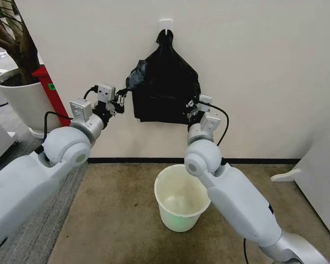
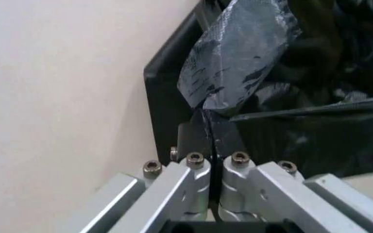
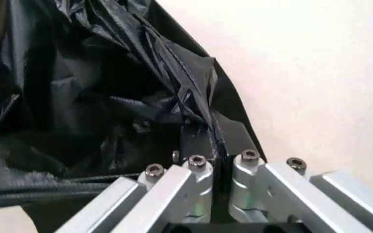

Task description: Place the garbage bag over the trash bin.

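Head view, far left: a white plant pot with a tree stood by the wall, a red stand just beside it.
Left arm: it reached up from the lower left toward the wall, its left end effector at the left edge of the black plastic.
Left end effector state: in the left wrist view the left end effector had its fingers pressed together on a thin fold of the garbage bag, with no gap between them.
Garbage bag: the garbage bag showed as a crinkled, glossy puff at the upper left of the hanging black bundle, up against the wall and well above the floor.
Black bundle: crumpled and wrinkled, narrow at its top and hanging from a white hook on the wall.
Right arm: it rose from the lower right, crossing in front of the bin's right rim, with the right end effector at the bundle's lower right edge.
Right end effector state: in the right wrist view the right end effector was closed narrow on a pleated seam of black plastic; whether that fold belonged to the loose bag or to the bundle I could not tell.
Trash bin: the trash bin stood upright on the brown floor below the bundle, near the wall, mouth open upward.
Far right: a white piece of furniture stood at the edge.
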You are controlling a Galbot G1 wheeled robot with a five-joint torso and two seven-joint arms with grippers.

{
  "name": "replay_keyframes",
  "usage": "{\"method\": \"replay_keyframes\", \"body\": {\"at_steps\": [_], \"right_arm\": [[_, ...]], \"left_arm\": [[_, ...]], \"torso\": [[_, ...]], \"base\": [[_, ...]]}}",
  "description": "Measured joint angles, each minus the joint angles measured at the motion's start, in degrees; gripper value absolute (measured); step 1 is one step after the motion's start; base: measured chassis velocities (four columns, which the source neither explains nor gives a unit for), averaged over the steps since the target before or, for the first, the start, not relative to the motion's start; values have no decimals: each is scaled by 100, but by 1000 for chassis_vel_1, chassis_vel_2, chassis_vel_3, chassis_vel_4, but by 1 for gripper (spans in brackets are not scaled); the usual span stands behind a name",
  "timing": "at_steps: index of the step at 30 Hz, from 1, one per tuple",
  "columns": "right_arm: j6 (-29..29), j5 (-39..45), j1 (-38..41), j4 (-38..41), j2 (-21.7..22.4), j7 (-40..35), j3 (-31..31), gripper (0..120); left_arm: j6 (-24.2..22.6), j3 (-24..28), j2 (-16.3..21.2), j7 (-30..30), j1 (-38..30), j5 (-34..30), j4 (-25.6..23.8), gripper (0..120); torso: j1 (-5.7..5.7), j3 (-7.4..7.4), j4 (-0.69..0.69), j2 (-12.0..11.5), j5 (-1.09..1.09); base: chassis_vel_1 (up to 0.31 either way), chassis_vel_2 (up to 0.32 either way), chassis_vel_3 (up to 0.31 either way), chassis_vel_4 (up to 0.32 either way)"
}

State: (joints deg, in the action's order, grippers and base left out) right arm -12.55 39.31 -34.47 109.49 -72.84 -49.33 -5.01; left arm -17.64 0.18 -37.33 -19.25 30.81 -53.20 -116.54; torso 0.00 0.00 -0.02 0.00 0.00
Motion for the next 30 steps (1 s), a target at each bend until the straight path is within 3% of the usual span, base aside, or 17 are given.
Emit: {"method": "replay_keyframes", "body": {"at_steps": [15, 16, 22, 26, 30], "right_arm": [[346, 355, -193, 132, -71, 64, 146, 0], [400, 355, -399, 210, -97, 107, 227, 0], [409, 352, -718, 374, -88, 118, 299, 0], [442, 350, -1600, 761, 164, 280, 800, 0], [466, 371, -1893, 956, 261, 457, 959, 0]], "left_arm": [[34, -459, 224, -119, 692, -201, -282, 0], [111, -624, 319, -142, 1013, -187, -421, 0], [146, -699, 326, -206, 1273, -186, -576, 0], [243, -831, 391, -275, 1964, -182, -815, 0], [295, -892, 453, -298, 2177, -181, -947, 0]], "torso": [[0, 0, 3, 0, -1], [0, 0, 3, 0, 0], [0, 0, 1, 0, 0], [0, -1, 0, 0, 0], [0, -1, 1, 0, 0]], "base": [[0, 0, 0, 0], [0, 0, 0, 0], [0, 0, 0, 0], [0, 0, 0, 0], [0, 0, 0, 0]]}}
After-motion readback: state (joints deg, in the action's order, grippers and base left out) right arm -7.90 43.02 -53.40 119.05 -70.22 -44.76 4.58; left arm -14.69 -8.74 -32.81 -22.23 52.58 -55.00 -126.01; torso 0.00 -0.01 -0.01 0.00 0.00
